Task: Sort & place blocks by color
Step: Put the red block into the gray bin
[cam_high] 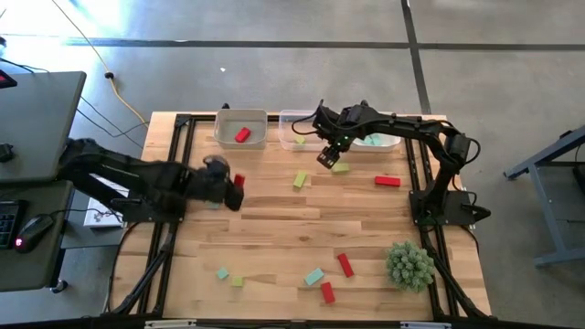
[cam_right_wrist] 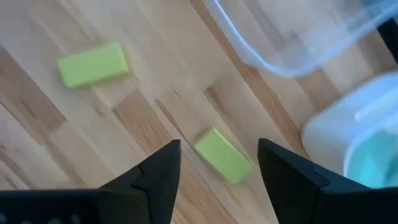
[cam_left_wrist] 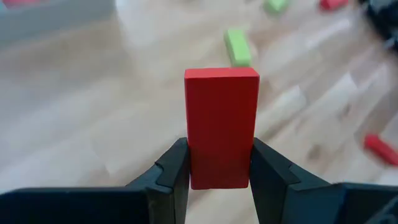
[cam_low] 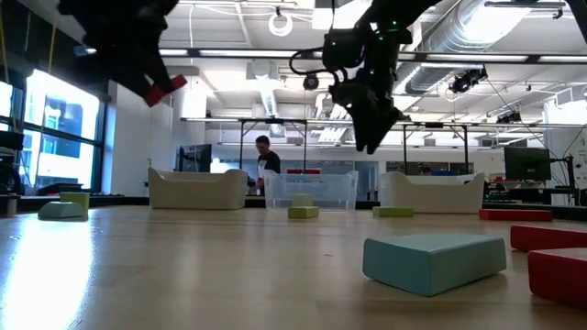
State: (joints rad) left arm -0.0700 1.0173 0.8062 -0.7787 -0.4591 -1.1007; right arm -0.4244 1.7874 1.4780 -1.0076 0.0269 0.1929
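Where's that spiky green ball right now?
In the high view, the spiky ball sits on the table's near right corner, beside a red block, away from both arms.

A large open robotics lab or industrial workspace. A wooden table (cam_high: 302,228) stands on a bare grey concrete floor (cam_high: 302,64) crossed by dark lines. Left of the table is a desk (cam_high: 37,119) with a computer mouse (cam_high: 35,230), and cables (cam_high: 110,87) trail across the floor. Beyond the table, the low view shows a high ceiling with exposed silver ducts (cam_low: 514,37), tall windows (cam_low: 55,119), a monitor (cam_low: 527,163), and a person (cam_low: 266,158) standing far off.
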